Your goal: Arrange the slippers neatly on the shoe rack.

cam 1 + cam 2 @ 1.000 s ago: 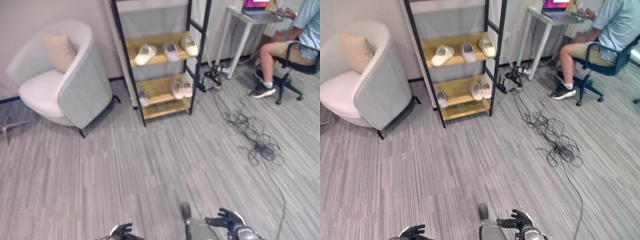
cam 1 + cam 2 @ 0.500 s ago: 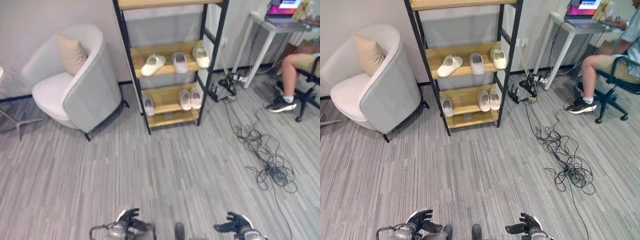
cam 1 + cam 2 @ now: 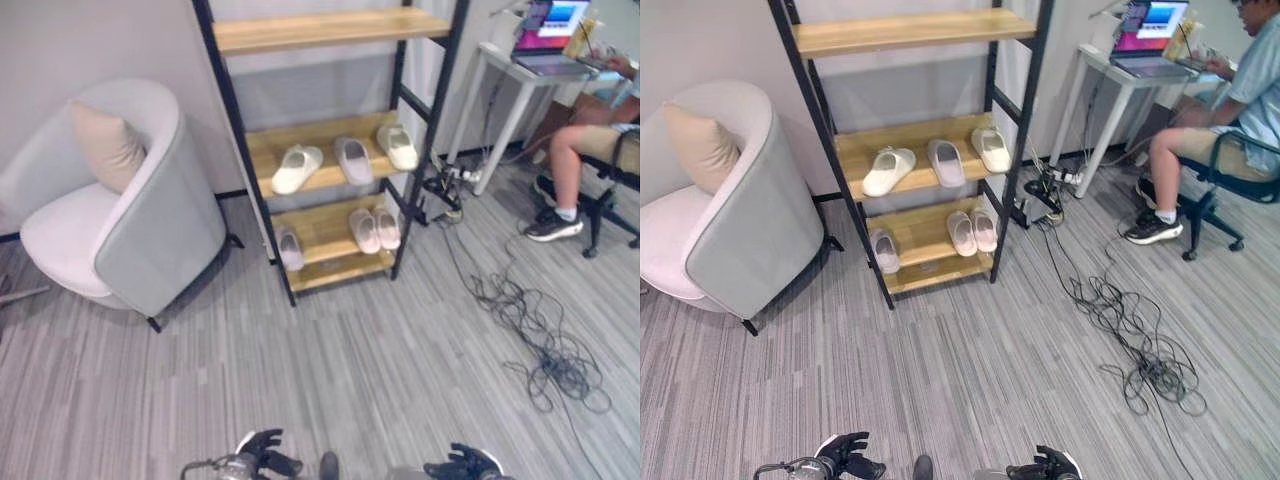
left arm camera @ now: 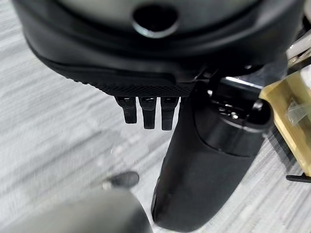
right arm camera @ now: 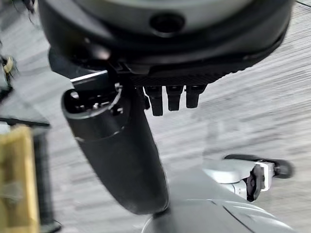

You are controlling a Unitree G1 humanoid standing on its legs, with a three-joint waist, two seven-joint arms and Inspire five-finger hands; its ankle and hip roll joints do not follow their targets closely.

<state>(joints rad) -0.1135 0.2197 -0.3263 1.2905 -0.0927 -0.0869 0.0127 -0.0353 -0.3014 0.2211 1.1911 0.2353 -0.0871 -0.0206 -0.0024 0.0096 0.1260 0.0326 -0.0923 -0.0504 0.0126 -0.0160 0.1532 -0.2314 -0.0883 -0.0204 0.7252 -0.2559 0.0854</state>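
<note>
**Slippers on the rack, hands empty**

The black-framed shoe rack (image 3: 330,150) has wooden shelves. Three pale slippers (image 3: 354,160) lie on the middle shelf — one skewed; a pinkish pair (image 3: 373,229) and a single (image 3: 290,247) lie below. Left hand (image 3: 262,462) and right hand (image 3: 465,464) hang well above the floor, fingers relaxed, holding nothing.

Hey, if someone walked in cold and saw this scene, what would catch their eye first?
Probably the black-framed shoe rack against the wall, with three pale slippers on its middle shelf and three more on the lower one. Beside it on the robot's left sits a white armchair with a beige cushion. To the right, a tangle of cables sprawls across the floor near a seated person.
</note>
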